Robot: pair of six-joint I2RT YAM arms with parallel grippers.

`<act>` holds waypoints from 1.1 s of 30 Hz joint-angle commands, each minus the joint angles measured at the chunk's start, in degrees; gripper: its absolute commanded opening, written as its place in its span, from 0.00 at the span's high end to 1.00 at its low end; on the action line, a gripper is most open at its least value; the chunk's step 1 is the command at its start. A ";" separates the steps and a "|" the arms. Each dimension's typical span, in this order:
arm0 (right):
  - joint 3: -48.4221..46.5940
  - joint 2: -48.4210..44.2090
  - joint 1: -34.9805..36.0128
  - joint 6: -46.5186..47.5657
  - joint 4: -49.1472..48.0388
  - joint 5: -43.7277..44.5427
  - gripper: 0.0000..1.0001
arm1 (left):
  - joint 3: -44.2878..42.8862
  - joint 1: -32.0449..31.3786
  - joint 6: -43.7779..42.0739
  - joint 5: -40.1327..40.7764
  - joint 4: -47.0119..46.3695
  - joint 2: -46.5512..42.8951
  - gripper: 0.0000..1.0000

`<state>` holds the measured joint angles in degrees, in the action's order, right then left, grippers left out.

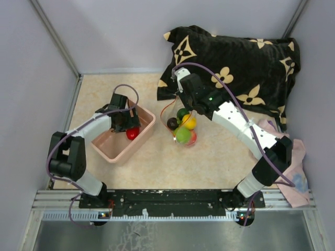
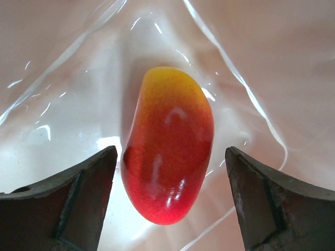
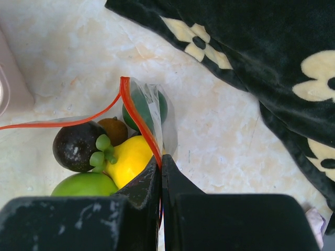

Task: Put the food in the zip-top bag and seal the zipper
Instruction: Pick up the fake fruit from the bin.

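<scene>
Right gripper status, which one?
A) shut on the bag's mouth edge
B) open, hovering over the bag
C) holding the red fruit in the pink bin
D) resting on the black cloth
A: in the right wrist view the right gripper has its jaws closed together on the zip-top bag, right at the zipper.

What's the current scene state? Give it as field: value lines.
left gripper: open, straddling the red-yellow fruit in the pink bin
right gripper: shut on the zip-top bag at its zipper
bag mouth: open, unsealed
in bag: dark brown piece, yellow piece, light green piece, dark green piece
not yet bagged: red-yellow fruit
behind bag: black floral cloth
</scene>
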<state>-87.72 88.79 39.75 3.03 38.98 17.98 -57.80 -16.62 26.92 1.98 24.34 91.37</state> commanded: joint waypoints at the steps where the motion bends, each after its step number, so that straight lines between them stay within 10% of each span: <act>1: -1.75 0.95 0.16 1.23 -2.05 1.27 1.00 | -1.22 0.01 -3.65 0.02 0.61 -2.35 0.08; 12: -5.71 3.36 0.16 1.97 0.60 1.45 1.00 | 0.13 0.44 -28.47 -7.19 -6.17 -4.01 0.04; 33: -6.34 0.29 0.16 2.45 -0.71 1.99 1.00 | -1.33 0.52 -20.67 -7.28 -12.82 8.68 0.12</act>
<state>-91.31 92.40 39.75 4.34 41.17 19.77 -58.11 -16.34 4.27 -6.09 13.63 97.91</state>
